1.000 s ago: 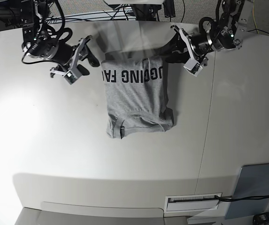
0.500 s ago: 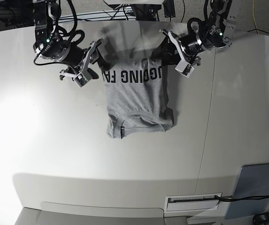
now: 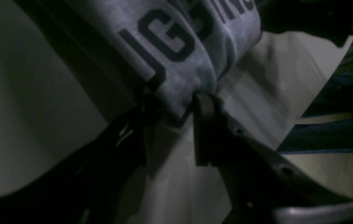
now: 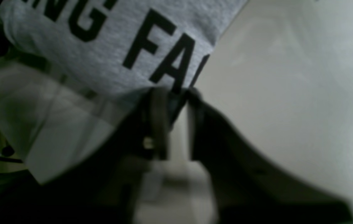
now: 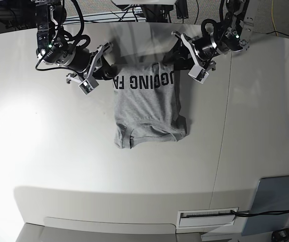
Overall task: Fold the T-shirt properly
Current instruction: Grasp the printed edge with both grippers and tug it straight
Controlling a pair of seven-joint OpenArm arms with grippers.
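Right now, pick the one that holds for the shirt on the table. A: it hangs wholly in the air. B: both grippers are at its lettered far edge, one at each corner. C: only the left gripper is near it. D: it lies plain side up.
B: the left gripper and right gripper each have a corner of the shirt between their fingers, lettering up.

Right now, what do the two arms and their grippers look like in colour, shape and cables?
Both arms are black with loose black cables looping around them and a small green light on each. The left gripper and the right gripper have pale grey, flat angular finger frames with small holes. Up close the fingers are dark and slab-shaped.
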